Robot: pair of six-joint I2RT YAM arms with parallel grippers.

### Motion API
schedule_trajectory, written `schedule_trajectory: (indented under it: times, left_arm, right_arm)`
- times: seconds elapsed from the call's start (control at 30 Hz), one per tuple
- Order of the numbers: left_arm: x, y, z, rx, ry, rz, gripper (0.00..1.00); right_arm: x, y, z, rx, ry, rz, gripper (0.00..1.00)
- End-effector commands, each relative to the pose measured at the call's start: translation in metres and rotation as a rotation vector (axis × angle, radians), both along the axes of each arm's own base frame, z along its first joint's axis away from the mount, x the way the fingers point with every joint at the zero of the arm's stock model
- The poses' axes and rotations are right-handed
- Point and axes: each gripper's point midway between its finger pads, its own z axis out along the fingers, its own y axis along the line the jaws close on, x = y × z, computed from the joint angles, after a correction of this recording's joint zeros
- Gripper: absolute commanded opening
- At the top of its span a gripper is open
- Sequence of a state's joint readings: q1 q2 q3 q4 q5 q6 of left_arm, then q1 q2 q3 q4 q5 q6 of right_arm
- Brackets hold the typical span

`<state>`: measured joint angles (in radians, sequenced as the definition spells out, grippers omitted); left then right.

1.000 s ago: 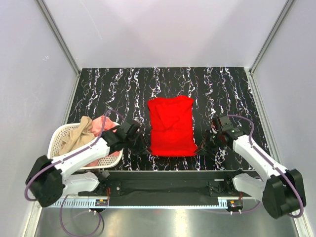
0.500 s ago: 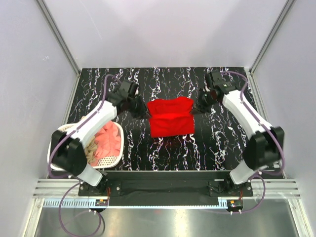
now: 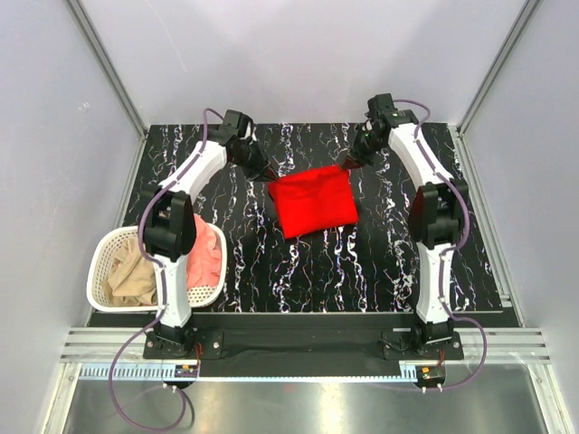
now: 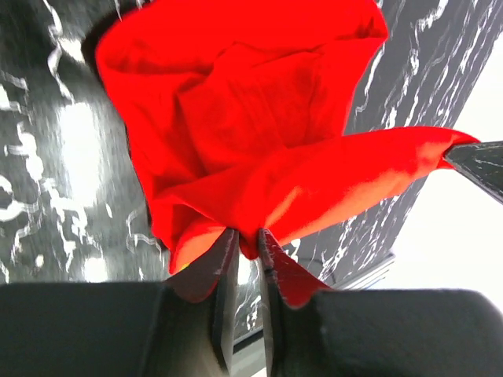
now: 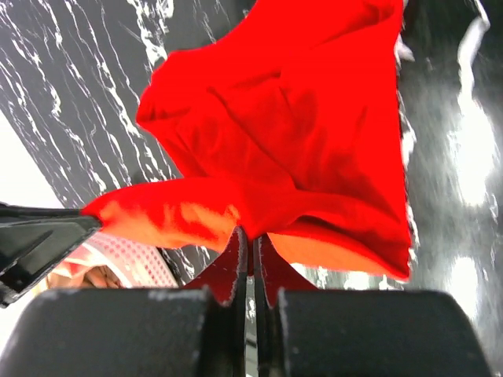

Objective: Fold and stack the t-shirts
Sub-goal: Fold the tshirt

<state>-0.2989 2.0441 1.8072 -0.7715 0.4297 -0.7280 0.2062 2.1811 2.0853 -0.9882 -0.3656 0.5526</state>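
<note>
Cloth like the red t-shirt is light and limp and keeps no shape, so it will likely sag and crease wherever it is unsupported. Corners and hems look the best places to hold, both pulled level to keep the fold flat. It lies doubled over mid-table, toward the far side, its far edge stretched between 2 grippers. The left gripper pinches the far left corner, jaws narrow with a thin gap below the cloth. The right gripper is clamped tight on the far right corner. A pink shirt and a tan shirt sit crumpled in the basket on the table, near left.
</note>
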Motion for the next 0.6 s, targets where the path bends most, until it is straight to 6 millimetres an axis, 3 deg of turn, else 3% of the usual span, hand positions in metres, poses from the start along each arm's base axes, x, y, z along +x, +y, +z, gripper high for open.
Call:
schedule_trajectory:
  times: [0.0,0.1,0.13,0.2,0.23,0.27,0.3,0.33,0.37,0.4,0.43,0.47,0.5,0.53,0.57]
  left_arm:
    - [0.032,-0.008,0.010,-0.098,-0.076,-0.024,0.21]
    - [0.053,-0.009,-0.015,-0.107,-0.067,-0.009,0.27]
    - [0.066,-0.004,-0.011,-0.116,-0.086,0.005,0.27]
    - [0.083,0.000,-0.021,-0.118,-0.111,0.032,0.28]
    - [0.092,0.007,-0.024,-0.112,-0.131,0.051,0.29]
    - [0.099,0.010,-0.032,-0.106,-0.138,0.057,0.31]
    - [0.104,0.018,-0.035,-0.083,-0.146,0.071,0.32]
    - [0.113,0.027,-0.034,-0.072,-0.163,0.094,0.35]
    - [0.117,0.029,-0.034,-0.086,-0.170,0.099,0.37]
    - [0.120,0.031,-0.031,-0.096,-0.174,0.111,0.42]
    - [0.126,0.035,-0.020,-0.099,-0.197,0.121,0.41]
    - [0.128,0.039,-0.015,-0.082,-0.205,0.136,0.41]
    - [0.125,0.041,-0.009,-0.067,-0.214,0.134,0.41]
    - [0.122,0.040,0.014,-0.069,-0.257,0.133,0.41]
    - [0.115,0.039,0.016,-0.069,-0.256,0.130,0.41]
  right_arm:
    - [0.023,0.010,-0.002,0.041,-0.032,0.043,0.04]
    - [0.041,0.009,-0.022,0.070,-0.019,0.031,0.04]
    - [0.049,0.008,-0.035,0.076,-0.015,0.027,0.04]
    - [0.066,0.003,-0.035,0.071,-0.063,0.016,0.04]
    - [0.073,0.002,-0.047,0.074,-0.065,0.016,0.06]
    - [0.080,0.002,-0.050,0.087,-0.077,0.007,0.15]
    - [0.092,-0.001,-0.052,0.115,-0.106,0.000,0.17]
    - [0.097,-0.001,-0.070,0.135,-0.077,-0.005,0.22]
    - [0.112,-0.002,-0.057,0.138,-0.131,-0.018,0.31]
    - [0.118,-0.007,-0.058,0.133,-0.132,-0.044,0.43]
    - [0.121,-0.010,-0.067,0.134,-0.112,-0.059,0.44]
    - [0.127,-0.009,-0.050,0.161,-0.139,-0.078,0.44]
    - [0.129,-0.010,-0.048,0.163,-0.139,-0.089,0.44]
    - [0.129,-0.013,-0.033,0.164,-0.162,-0.098,0.47]
    - [0.126,-0.018,-0.036,0.136,-0.152,-0.106,0.53]
